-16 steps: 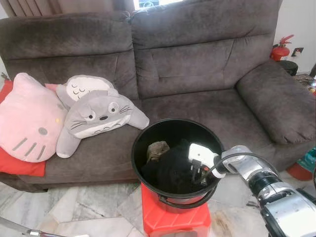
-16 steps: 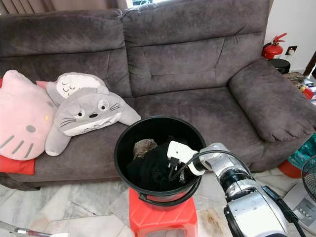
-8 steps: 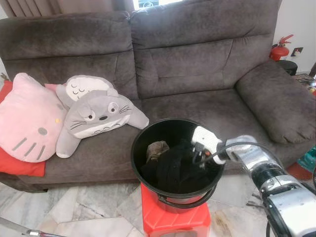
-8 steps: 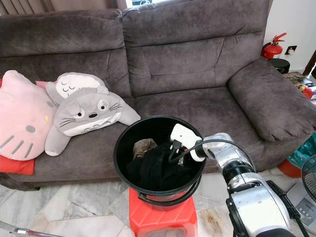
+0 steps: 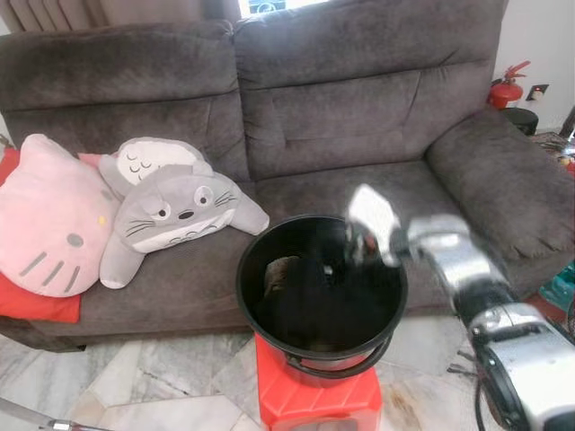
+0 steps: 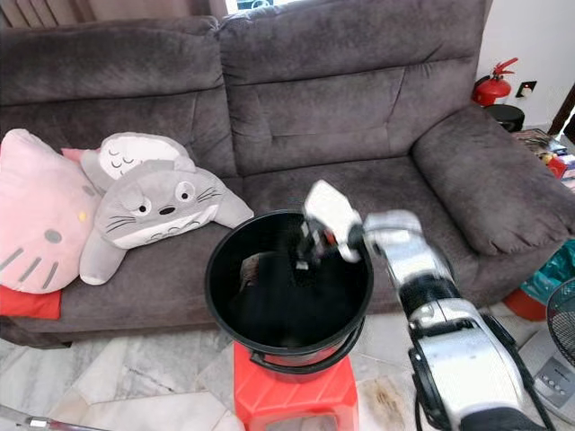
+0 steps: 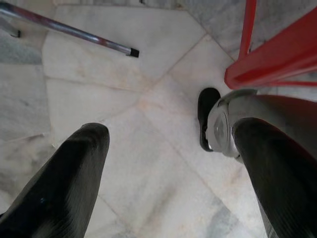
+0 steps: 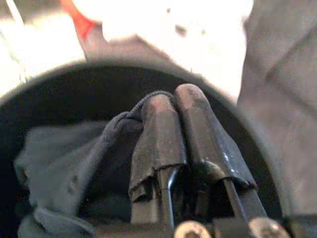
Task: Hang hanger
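1. Right gripper (image 8: 171, 134): 2 fingers pressed together, pinching a fold of dark cloth (image 8: 74, 163) above the black bucket (image 5: 260, 314).
2. Bucket sits on a red stool (image 5: 278, 400) in front of the grey sofa (image 5: 359, 99); 2 plush pillows (image 5: 171, 211) on its left seat.
3. Left gripper (image 7: 168, 163): fingers apart, idle over floor tiles.
4. Hanger: none visible; head views blurred, so possibly under the cloth.
5. Step, likely: pulling the garment out. Next: lift clear of the rim without snagging.
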`<state>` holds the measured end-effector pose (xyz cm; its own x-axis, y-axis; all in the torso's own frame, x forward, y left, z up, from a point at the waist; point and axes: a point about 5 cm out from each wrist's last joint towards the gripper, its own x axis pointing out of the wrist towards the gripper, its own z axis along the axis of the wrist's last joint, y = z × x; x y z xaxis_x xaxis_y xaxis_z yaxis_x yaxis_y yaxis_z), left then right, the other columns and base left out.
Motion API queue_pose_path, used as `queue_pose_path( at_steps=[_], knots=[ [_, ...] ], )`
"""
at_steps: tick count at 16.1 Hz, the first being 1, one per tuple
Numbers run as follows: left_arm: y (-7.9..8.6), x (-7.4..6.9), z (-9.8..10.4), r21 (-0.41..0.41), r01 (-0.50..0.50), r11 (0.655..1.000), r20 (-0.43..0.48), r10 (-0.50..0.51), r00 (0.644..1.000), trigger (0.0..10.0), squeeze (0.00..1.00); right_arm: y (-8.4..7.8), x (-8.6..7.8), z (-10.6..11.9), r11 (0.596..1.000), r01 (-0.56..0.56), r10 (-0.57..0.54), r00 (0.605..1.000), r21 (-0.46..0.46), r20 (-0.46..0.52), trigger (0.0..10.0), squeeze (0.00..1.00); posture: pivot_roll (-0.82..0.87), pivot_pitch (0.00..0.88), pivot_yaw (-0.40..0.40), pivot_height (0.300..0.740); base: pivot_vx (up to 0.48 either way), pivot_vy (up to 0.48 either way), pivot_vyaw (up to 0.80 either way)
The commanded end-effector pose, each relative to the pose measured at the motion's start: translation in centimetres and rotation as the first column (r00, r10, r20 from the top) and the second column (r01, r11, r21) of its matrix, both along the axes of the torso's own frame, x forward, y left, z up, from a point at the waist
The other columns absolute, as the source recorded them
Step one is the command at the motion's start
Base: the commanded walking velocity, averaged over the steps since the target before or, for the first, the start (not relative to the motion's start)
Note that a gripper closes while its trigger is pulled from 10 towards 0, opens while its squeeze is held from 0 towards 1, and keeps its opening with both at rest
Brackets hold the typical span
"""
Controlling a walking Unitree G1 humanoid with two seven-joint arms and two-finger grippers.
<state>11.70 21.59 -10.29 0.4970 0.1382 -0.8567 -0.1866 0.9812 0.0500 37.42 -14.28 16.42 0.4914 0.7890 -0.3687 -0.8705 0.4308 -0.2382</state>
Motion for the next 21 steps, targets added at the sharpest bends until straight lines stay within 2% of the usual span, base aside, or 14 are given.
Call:
queue_pose_path(
  at_steps=[1, 4, 8, 9, 10, 12, 15, 17, 18, 19, 21],
  knots=[
    [0.0, -0.7, -0.2, 0.013, 0.004, 1.0, -0.032, -0.004, 0.999, 10.0, 0.0, 1.1, 0.2, 1.4, 0.998, -0.036, 0.034, 0.999, 0.046, 0.036, 0.0, 0.0, -0.14, 0.0, 0.11, 0.74, 0.0, 0.0, 0.0],
    [-0.6, -1.0, -0.4, 0.011, 0.002, 1.0, -0.037, -0.002, 0.999, 10.0, 0.0, 2.7, -0.4, 2.8, 0.99, -0.114, 0.106, 0.99, 0.079, 0.091, 0.0, 0.0, -0.14, 0.0, 0.108, 0.74, 0.0, 0.0, 0.0],
    [-0.4, -0.4, -0.2, 0.016, 0.0, 1.0, -0.032, 0.0, 0.999, 10.0, 0.0, 5.0, -1.8, 4.5, 0.963, -0.23, 0.209, 0.965, 0.137, 0.157, 0.0, 0.0, -0.14, 0.0, 0.108, 0.74, 0.0, 0.0, 0.0],
    [-0.4, -0.3, -0.2, 0.018, -0.002, 1.0, -0.031, 0.002, 1.0, 10.0, 0.0, 6.6, -3.2, 4.8, 0.935, -0.324, 0.3, 0.939, 0.141, 0.167, 0.0, 0.0, -0.14, 0.0, 0.108, 0.74, 0.0, 0.0, 0.0],
    [-0.4, -0.3, -0.2, 0.019, -0.003, 1.0, -0.031, 0.003, 1.0, 10.0, 0.0, 7.3, -3.9, 4.9, 0.922, -0.362, 0.337, 0.925, 0.14, 0.174, 0.0, 0.0, -0.14, 0.0, 0.108, 0.74, 0.0, 0.0, 0.0],
    [-0.3, -0.3, -0.2, 0.02, -0.005, 1.0, -0.031, 0.006, 1.0, 10.0, 0.0, 8.1, -4.6, 5.1, 0.907, -0.394, 0.367, 0.913, 0.149, 0.18, 0.0, 0.0, -0.14, 0.0, 0.108, 0.74, 0.0, 0.0, 0.0],
    [-0.4, -0.3, -0.2, 0.021, -0.008, 1.0, -0.031, 0.008, 0.999, 10.0, 0.0, 10.7, -7.1, 5.2, 0.874, -0.448, 0.424, 0.892, 0.185, 0.158, 0.0, 0.0, -0.14, 0.0, 0.106, 0.74, 0.0, 0.0, 0.0],
    [-0.3, -0.3, -0.2, 0.022, -0.008, 1.0, -0.032, 0.009, 0.999, 10.0, 0.0, 10.8, -7.4, 5.2, 0.874, -0.449, 0.426, 0.892, 0.187, 0.153, 0.0, 0.0, -0.14, 0.0, 0.106, 0.74, 0.0, 0.0, 0.0],
    [-0.3, -0.3, -0.2, 0.023, -0.01, 1.0, -0.032, 0.011, 0.999, 10.0, 0.0, 11.8, -8.2, 5.4, 0.859, -0.466, 0.442, 0.884, 0.213, 0.151, 0.0, 0.0, -0.14, 0.0, 0.107, 0.74, 0.0, 0.0, 0.0],
    [-0.3, -0.3, -0.2, 0.025, -0.012, 1.0, -0.033, 0.012, 0.999, 10.0, 0.0, 13.8, -10.2, 5.6, 0.821, -0.506, 0.487, 0.862, 0.263, 0.138, 0.0, 0.0, -0.15, 0.0, 0.108, 0.74, 0.0, 0.0, 0.0],
    [-0.3, -0.3, -0.2, 0.025, -0.012, 1.0, -0.032, 0.013, 0.999, 10.0, 0.0, 14.8, -11.7, 5.1, 0.803, -0.529, 0.521, 0.847, 0.274, 0.107, 0.0, 0.0, -0.14, 0.0, 0.105, 0.74, 0.0, 0.0, 0.0]
  ],
)
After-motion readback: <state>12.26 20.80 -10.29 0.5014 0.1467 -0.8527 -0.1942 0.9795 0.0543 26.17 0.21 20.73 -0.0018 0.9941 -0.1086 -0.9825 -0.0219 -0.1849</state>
